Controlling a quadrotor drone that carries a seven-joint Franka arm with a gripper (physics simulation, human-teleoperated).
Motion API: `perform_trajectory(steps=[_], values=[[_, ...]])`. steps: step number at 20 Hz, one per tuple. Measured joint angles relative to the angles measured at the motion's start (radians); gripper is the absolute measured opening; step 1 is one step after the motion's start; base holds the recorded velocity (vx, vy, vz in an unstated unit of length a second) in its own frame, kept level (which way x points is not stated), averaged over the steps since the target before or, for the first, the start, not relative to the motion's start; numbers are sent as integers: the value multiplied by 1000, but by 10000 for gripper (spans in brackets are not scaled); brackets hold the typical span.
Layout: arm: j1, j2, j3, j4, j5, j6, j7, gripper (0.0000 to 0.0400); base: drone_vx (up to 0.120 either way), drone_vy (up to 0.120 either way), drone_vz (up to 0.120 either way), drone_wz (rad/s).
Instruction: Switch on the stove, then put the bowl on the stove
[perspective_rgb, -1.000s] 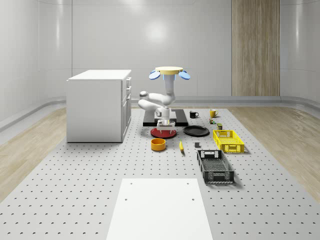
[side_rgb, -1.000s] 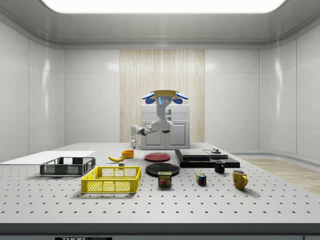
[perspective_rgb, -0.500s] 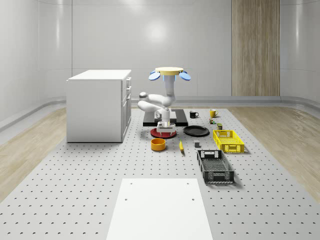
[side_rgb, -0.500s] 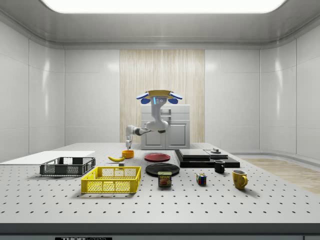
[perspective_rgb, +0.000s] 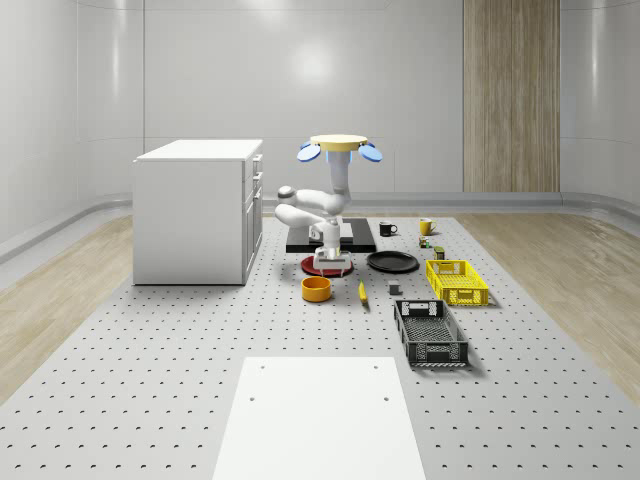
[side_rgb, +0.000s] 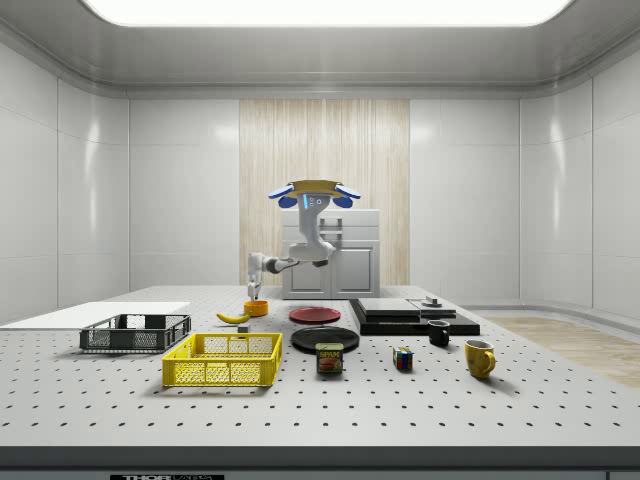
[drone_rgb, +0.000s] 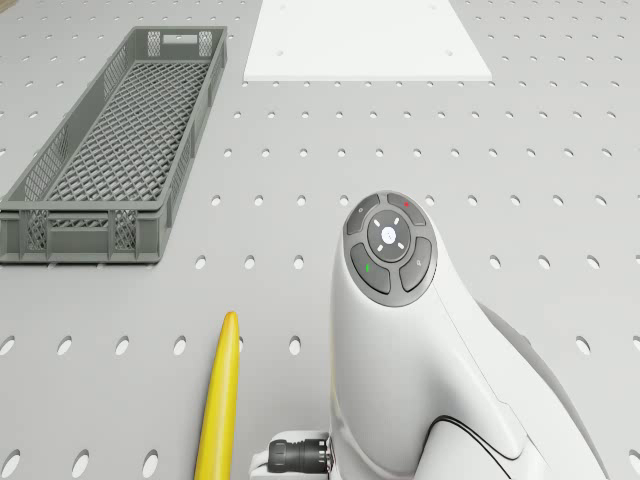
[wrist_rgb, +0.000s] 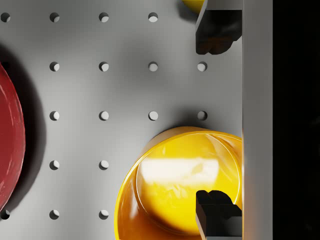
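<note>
While the drone (perspective_rgb: 339, 146) hovers above the perforated desk (perspective_rgb: 150, 340), between the white cabinet (perspective_rgb: 195, 210) and the black stove (side_rgb: 412, 316), its arm bends down so that the claw (perspective_rgb: 331, 265) hangs low over the desk beside the orange bowl (perspective_rgb: 317, 288). Seen from the wrist, the two dark fingertips (wrist_rgb: 215, 31) stand wide apart, one past the bowl's (wrist_rgb: 182, 185) rim and the other over its hollow; nothing lies gripped between them, and whether a tip touches the bowl cannot be told. From the side, the claw (side_rgb: 254, 291) hangs just above the bowl (side_rgb: 256, 307). The bowl rests on the desk, near the middle, just beside the red plate (perspective_rgb: 318, 266) and well apart from the stove (perspective_rgb: 300, 240), which lies towards the far edge. A banana (perspective_rgb: 362, 291) lies near the bowl, with a black plate (perspective_rgb: 392, 262) beyond it. A yellow crate (perspective_rgb: 456, 281) and a grey crate (perspective_rgb: 429, 332) sit towards the whole-scene view's right edge of the desk, and a white sheet (perspective_rgb: 318, 415) covers the near edge.
</note>
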Motion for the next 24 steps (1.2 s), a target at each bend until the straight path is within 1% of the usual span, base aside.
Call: perform_trajectory(steps=[9,17,24], values=[[-5,8,-87,41,-78,38,-23,400,0,0,0,0],[-48,30,-116,95,-106,50,-24,400,0,0,0,0],[-72,43,-132,106,-124,49,-7,400,0,0,0,0]])
